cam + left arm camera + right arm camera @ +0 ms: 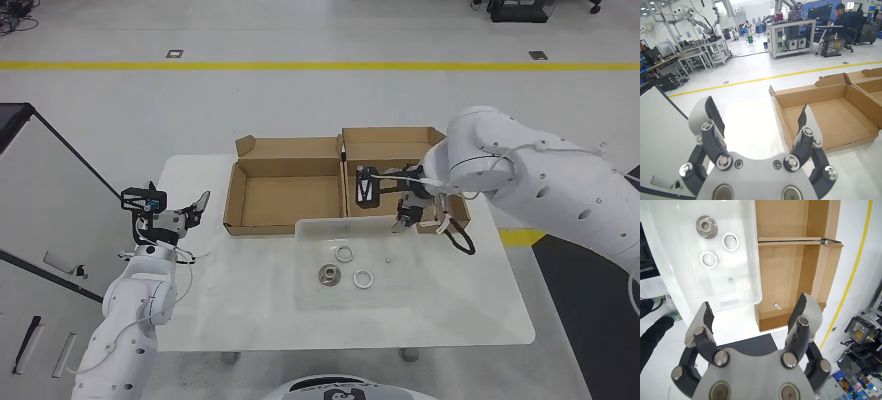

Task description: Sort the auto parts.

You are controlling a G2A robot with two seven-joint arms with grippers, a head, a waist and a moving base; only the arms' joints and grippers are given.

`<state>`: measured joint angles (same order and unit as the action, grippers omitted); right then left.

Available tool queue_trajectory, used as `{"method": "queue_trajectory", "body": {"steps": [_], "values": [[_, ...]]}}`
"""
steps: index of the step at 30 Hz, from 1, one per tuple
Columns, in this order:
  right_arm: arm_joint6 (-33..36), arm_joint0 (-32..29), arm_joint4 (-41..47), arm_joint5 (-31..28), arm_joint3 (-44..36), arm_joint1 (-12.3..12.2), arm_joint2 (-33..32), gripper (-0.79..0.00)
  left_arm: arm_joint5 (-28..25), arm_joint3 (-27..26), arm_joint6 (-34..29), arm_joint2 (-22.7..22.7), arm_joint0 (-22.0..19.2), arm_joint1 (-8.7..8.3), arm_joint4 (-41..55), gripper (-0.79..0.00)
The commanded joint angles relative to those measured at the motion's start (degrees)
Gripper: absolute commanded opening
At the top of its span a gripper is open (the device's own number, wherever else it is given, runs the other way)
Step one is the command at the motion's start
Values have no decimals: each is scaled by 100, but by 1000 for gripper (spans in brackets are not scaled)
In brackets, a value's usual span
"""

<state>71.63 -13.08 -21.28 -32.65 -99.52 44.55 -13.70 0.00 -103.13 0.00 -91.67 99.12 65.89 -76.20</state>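
Right gripper with fingers apart near brown cardboard box — one small silver bolt inside, left gripper also spread, empty

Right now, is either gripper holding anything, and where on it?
Nothing is held: the left gripper and the right gripper are both open and empty.

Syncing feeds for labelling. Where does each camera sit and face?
Top view: above the arms, looking down on the table; both arms show.
Left wrist view: on that wrist, facing an empty box; open left gripper shows.
Right wrist view: on that wrist, looking down on the tray; open right gripper shows.
Top and right wrist share the tray.
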Motion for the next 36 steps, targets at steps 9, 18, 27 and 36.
{"method": "queue_trajectory", "body": {"steps": [9,18,27,36], "values": [[-3,-1,-7,-3,8,3,0,0,0,0,0,0,0,0,0,0],[180,-116,-16,180,-305,7,2,0,0,0,0,0,0,0,0,0],[666,-37,285,665,-739,27,354,0,0,0,0,0,0,0,0,0],[941,-310,428,941,-907,123,396,0,0,0,0,0,0,0,0,0]]}}
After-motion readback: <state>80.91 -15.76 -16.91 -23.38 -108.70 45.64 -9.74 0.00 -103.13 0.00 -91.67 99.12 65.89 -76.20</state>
